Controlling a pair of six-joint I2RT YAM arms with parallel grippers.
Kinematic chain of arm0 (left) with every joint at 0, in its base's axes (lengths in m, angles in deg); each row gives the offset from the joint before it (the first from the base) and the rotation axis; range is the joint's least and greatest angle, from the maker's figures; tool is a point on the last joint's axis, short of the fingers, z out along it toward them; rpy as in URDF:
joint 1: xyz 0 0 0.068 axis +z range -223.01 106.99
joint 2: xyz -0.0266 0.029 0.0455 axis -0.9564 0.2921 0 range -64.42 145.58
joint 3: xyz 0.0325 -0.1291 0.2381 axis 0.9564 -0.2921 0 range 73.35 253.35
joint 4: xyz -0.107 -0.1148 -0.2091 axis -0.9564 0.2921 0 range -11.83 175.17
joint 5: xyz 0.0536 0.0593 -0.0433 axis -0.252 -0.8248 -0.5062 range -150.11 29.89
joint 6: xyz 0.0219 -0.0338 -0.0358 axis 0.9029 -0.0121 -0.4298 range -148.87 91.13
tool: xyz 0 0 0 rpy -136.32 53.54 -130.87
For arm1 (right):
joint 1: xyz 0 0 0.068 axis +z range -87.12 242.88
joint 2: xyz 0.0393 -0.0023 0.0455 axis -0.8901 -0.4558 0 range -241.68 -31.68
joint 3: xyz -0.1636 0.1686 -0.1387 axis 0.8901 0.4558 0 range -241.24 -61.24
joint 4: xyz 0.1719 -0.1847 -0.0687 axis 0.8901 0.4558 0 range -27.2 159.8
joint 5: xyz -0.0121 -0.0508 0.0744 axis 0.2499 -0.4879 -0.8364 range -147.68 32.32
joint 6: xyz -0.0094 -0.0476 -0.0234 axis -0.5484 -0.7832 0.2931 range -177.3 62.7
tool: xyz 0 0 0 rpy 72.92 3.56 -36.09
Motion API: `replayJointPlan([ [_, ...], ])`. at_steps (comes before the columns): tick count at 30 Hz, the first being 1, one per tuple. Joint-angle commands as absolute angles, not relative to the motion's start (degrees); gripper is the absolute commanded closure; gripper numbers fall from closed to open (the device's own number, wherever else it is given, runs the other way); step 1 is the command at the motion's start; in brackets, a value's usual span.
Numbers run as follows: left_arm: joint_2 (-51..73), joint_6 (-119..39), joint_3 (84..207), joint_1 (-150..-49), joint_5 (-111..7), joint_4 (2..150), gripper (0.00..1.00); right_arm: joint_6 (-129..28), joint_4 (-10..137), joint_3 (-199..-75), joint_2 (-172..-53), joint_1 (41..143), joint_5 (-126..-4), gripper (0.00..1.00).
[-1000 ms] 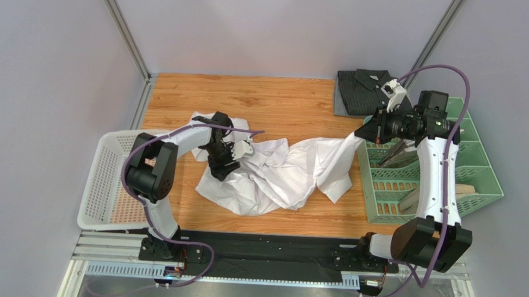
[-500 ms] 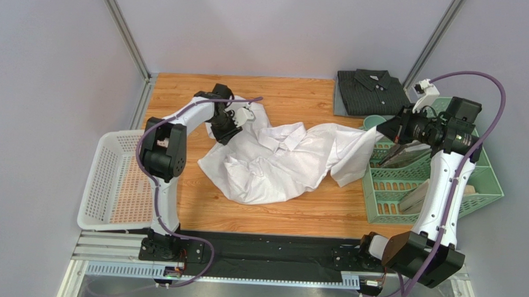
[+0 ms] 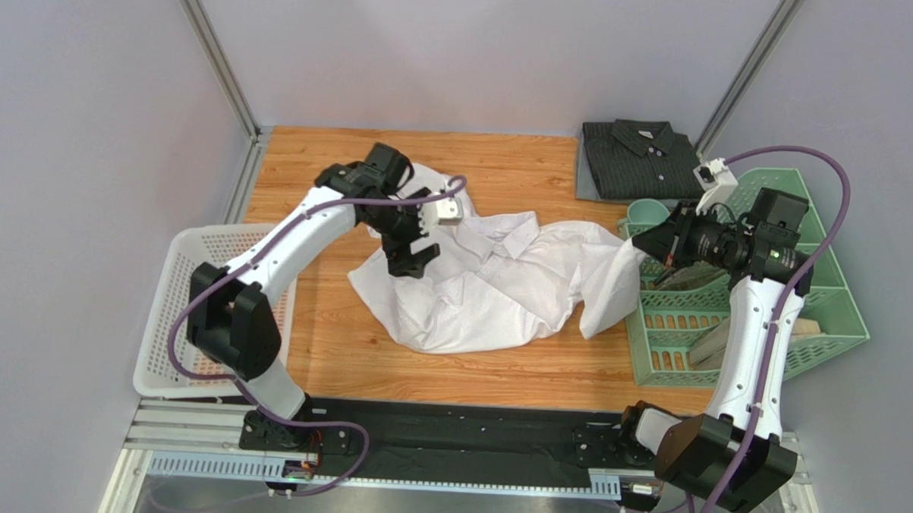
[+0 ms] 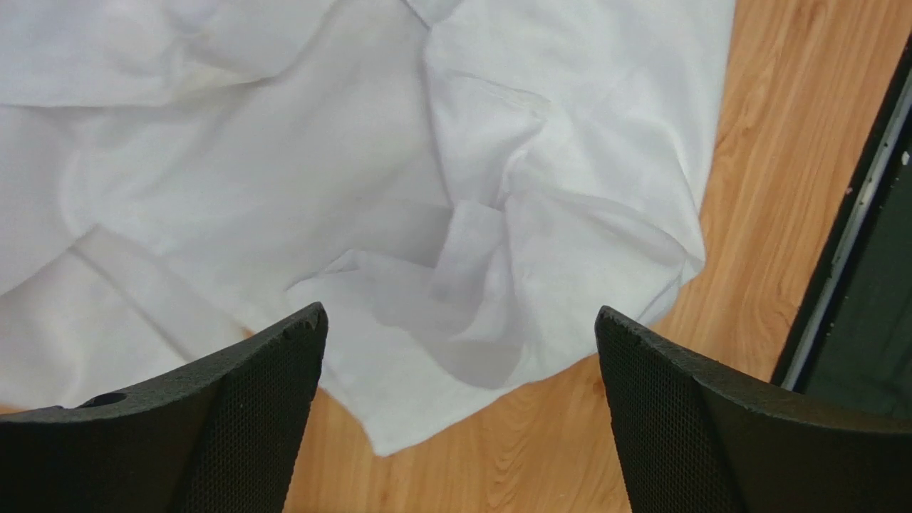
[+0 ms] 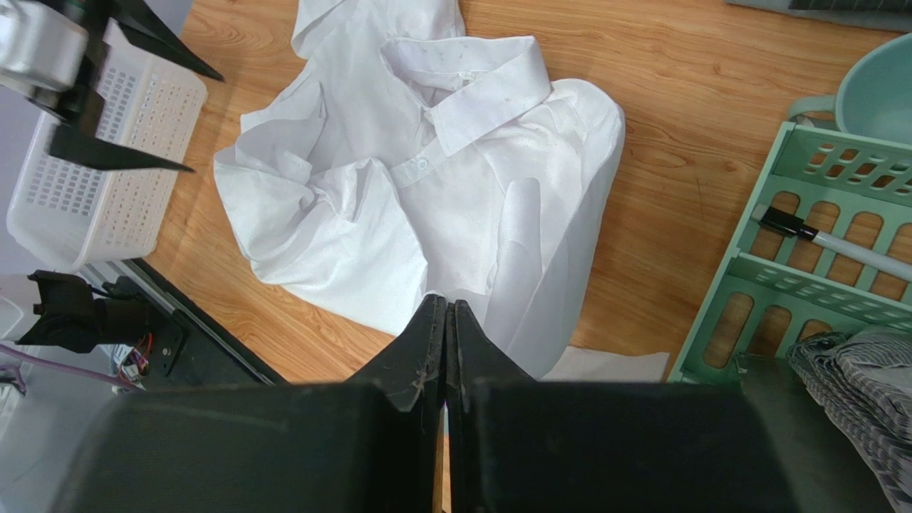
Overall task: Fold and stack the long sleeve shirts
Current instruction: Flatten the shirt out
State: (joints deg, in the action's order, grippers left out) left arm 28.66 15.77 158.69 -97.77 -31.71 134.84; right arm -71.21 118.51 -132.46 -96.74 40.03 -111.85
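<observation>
The white long sleeve shirt [image 3: 483, 286] lies crumpled mid-table, collar [image 5: 466, 80] facing up. The dark striped long sleeve shirt [image 3: 642, 155] rests folded at the back right. My left gripper [image 3: 413, 253] hovers open over the white shirt's left part. In the left wrist view, cloth [image 4: 428, 203] and a hem corner lie below the left gripper [image 4: 458, 312], and nothing is between its fingers. My right gripper [image 3: 642, 243] is shut at the shirt's right edge, which rises to its tips. In the right wrist view the right gripper [image 5: 446, 304] meets the white cloth [image 5: 503, 267].
A white mesh basket [image 3: 185, 315] sits at the left table edge. A green crate [image 3: 768, 302] with tools and a teal mug [image 3: 645, 212] stand at the right, under my right arm. The white shirt's right edge is beside the crate. The black base rail runs along the front.
My left gripper opened, let go of the white shirt and moved right over it. The shirt settled flatter with its collar up. My right gripper shifted slightly right, still shut.
</observation>
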Motion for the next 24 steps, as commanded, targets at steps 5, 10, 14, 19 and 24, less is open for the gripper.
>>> replayJointPlan([
  [5,40.08,14.19,153.34,-100.09,-43.13,138.55,0.35,-70.92,115.80,-132.26,-96.02,40.91,-112.18,1.00],
  [10,38.16,15.51,146.48,-90.89,-49.55,137.86,0.88,-71.45,115.71,-130.42,-96.02,41.00,-112.17,1.00],
  [14,37.97,14.46,147.52,-83.04,-55.79,135.04,1.00,-70.40,114.49,-127.96,-95.41,42.13,-112.88,1.00],
  [19,31.40,13.93,152.53,-81.62,-41.61,137.84,0.60,-68.99,113.34,-125.58,-94.26,44.77,-112.18,1.00],
  [24,28.66,9.20,154.99,-91.52,-39.36,134.35,0.28,-67.50,112.38,-124.79,-93.73,45.65,-112.17,1.00],
])
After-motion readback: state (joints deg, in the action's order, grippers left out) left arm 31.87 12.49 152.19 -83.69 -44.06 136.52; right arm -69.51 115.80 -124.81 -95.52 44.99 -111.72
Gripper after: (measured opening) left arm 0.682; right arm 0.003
